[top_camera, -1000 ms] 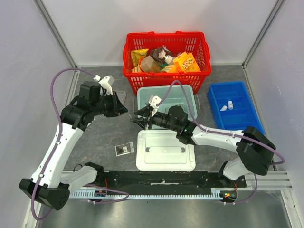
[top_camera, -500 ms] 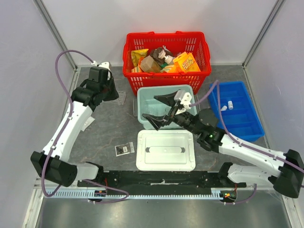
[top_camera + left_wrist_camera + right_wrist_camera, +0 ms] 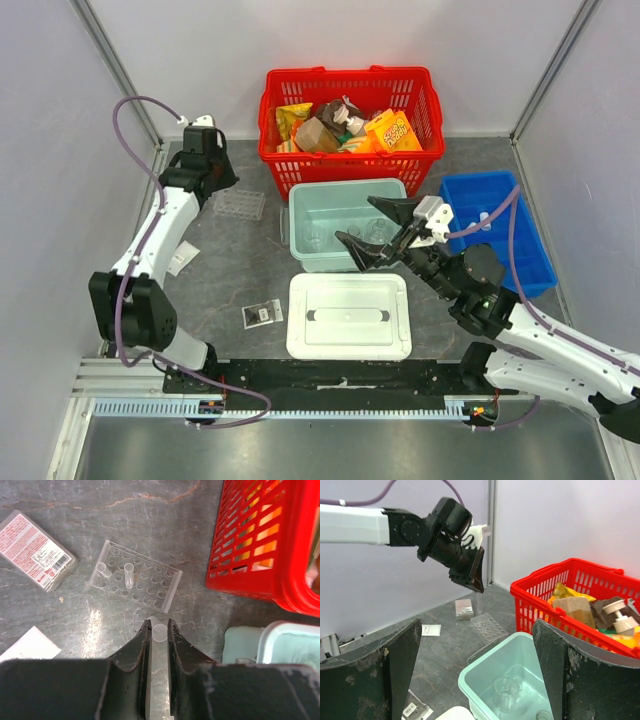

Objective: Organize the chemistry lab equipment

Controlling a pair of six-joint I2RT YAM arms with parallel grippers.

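Note:
My left gripper (image 3: 222,186) hangs at the far left, shut on a small clear tube (image 3: 159,632) held upright well above the table. Right beyond its tips lies the clear multi-well plate (image 3: 135,576), with two tubes standing in its wells. The right wrist view shows that left gripper (image 3: 477,587), the tube (image 3: 480,602) and the plate (image 3: 490,627). My right gripper (image 3: 378,232) hovers wide open over the teal bin (image 3: 297,205), nothing between its fingers (image 3: 395,672). A glass flask (image 3: 507,690) stands in the bin. A small clear packet with a dark insert (image 3: 262,314) lies left of the white lid (image 3: 348,316).
A red basket (image 3: 350,150) of snack packs stands at the back, close to the plate's right. A blue tray (image 3: 460,205) with white vials (image 3: 485,220) sits at the right. A red-printed box (image 3: 35,550) and a white packet (image 3: 180,260) lie at the left.
My left arm swung from beside the bin to the far left, over the well plate, still gripping the tube. My right gripper opened wide and drew back to the right across the bin.

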